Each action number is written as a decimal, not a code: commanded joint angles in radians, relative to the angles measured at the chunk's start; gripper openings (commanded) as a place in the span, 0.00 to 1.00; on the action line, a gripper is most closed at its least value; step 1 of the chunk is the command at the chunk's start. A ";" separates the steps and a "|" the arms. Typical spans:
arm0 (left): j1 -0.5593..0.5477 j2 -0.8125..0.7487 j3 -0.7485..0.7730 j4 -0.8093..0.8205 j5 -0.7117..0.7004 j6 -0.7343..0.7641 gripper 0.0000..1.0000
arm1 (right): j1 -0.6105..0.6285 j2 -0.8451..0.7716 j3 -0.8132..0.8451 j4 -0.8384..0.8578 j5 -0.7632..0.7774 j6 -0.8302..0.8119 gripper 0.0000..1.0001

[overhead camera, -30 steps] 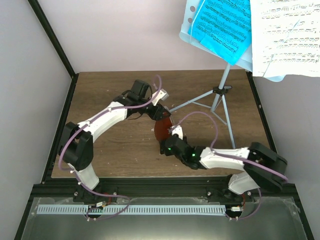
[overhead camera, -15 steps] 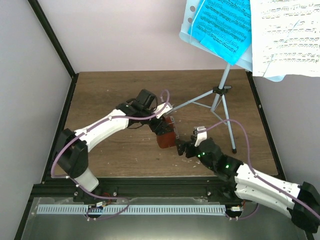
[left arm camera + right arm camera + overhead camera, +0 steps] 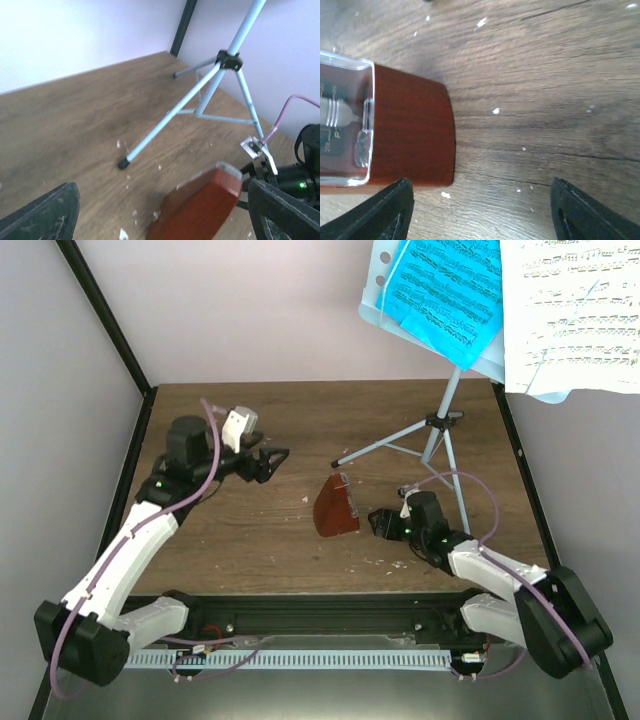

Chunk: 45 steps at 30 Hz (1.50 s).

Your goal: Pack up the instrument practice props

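Tripod legs just behind metronome

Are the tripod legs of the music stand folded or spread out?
Spread. The tripod legs splay outward from the black hub, and their feet rest well apart on the table.

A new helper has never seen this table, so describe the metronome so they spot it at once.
Find the brown wooden table and the thin silver tripod at its far right. Just on the near side of the tripod's leftmost foot, around the table's middle, is the metronome. It alone is a red-brown wedge with a clear cover.
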 commanded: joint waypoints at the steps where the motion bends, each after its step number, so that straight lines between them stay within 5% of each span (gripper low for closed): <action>1: 0.000 -0.070 -0.131 0.025 -0.095 -0.051 0.94 | -0.010 0.096 0.076 0.120 -0.088 -0.039 0.72; 10: 0.001 -0.081 -0.127 -0.003 -0.130 -0.045 0.93 | 0.096 0.215 0.117 0.252 -0.209 -0.281 0.59; 14: 0.002 -0.092 -0.130 -0.006 -0.162 -0.036 0.93 | 0.175 0.254 0.119 0.331 -0.290 -0.280 0.57; 22: 0.002 -0.099 -0.138 -0.001 -0.195 -0.035 0.93 | 0.298 0.434 0.189 0.435 -0.217 -0.288 0.52; 39: 0.002 -0.197 -0.180 0.037 -0.348 -0.039 0.93 | 0.382 1.002 0.778 0.498 -0.199 -0.344 0.49; 45: 0.003 -0.206 -0.179 0.033 -0.377 -0.036 0.93 | 0.386 1.039 0.874 0.482 -0.210 -0.343 0.56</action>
